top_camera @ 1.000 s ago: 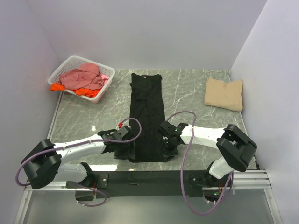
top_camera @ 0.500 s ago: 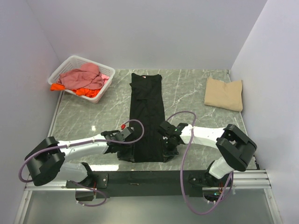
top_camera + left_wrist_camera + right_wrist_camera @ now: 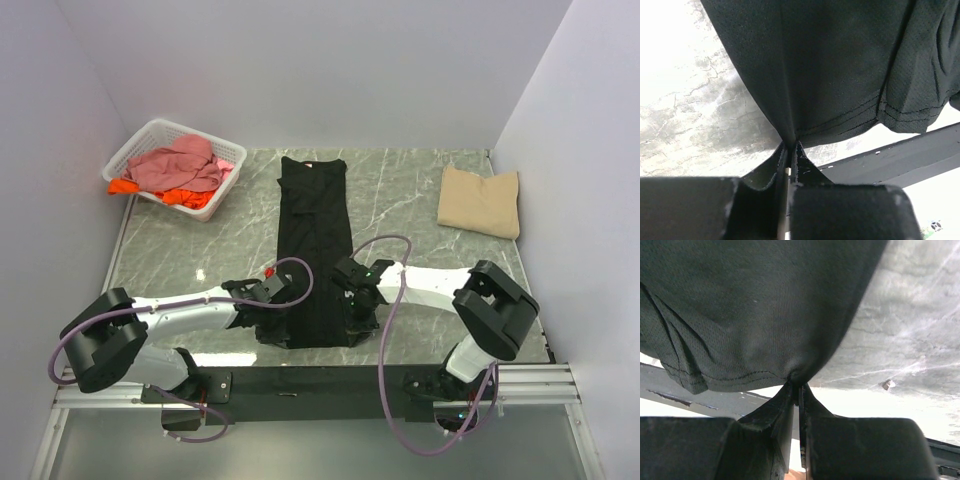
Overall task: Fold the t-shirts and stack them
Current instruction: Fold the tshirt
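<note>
With our left gripper (image 3: 790, 145) and right gripper (image 3: 799, 385) each clamped on the black t-shirt (image 3: 315, 230) hem at the table (image 3: 420, 210) near edge, we should lift both evenly, keeping it taut.

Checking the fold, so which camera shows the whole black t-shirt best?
The top external view: the black t-shirt lies there as one long narrow strip, collar to hem. The two wrist views show only its near hem corners, pinched in the left gripper and right gripper.

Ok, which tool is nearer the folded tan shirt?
Right. The right tool grips the black shirt at its near hem, the tan shirt lying farther back to its right; the left tool pinches the hem's other corner, farther away.
</note>
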